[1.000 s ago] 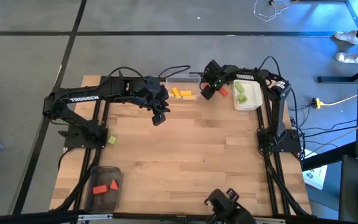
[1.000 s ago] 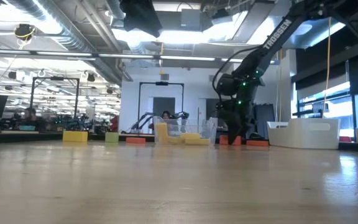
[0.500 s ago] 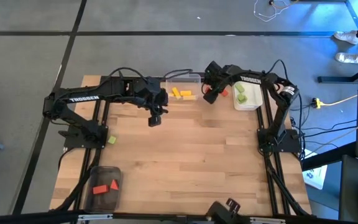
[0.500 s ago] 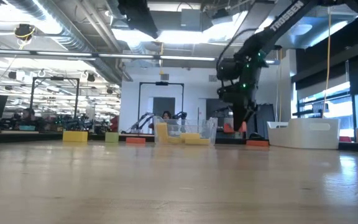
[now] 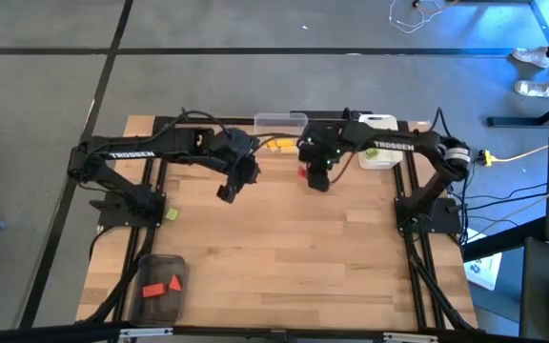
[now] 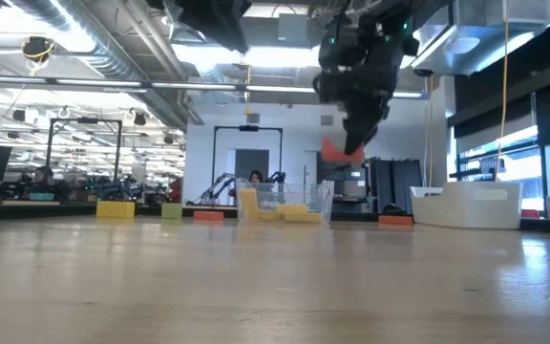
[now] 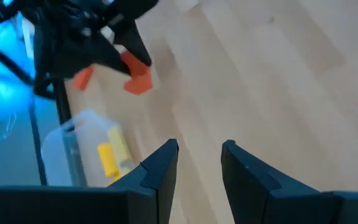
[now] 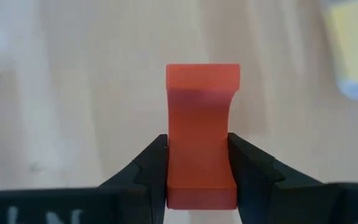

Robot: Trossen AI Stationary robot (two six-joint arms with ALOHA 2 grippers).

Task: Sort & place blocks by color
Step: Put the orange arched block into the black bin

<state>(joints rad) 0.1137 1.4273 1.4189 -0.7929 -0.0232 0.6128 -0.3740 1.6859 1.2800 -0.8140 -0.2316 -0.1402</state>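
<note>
My right gripper (image 5: 313, 177) hangs high over the far middle of the table, shut on a red block (image 8: 202, 137), which also shows in the low view (image 6: 336, 150). To its left my left gripper (image 5: 228, 191) stands open in the air with nothing between its fingers (image 7: 161, 167). Yellow blocks (image 5: 276, 144) lie in a clear container (image 5: 280, 121) at the far edge. Green blocks (image 5: 372, 151) lie in a white container (image 5: 381, 160) at the far right. Two red blocks (image 5: 162, 284) lie in a dark container (image 5: 160, 300) at the near left. My right gripper pinches the red block between its two fingers, on the block's two narrow waisted sides (image 8: 169, 155). The fingers come from above, slanting steeply down. The block sticks out past the fingertips and hangs clear of the table.
A single green block (image 5: 172, 215) lies by the left arm's base. Another red block (image 6: 395, 220) lies on the table near the white container (image 6: 466, 204). The bare wood of the table's middle and near half (image 5: 284, 257) is free room.
My right gripper has lifted the red block off the table beside the white container and carried it up and toward the table's near side. My left gripper has rolled about its own pointing line, staying in almost the same place.
</note>
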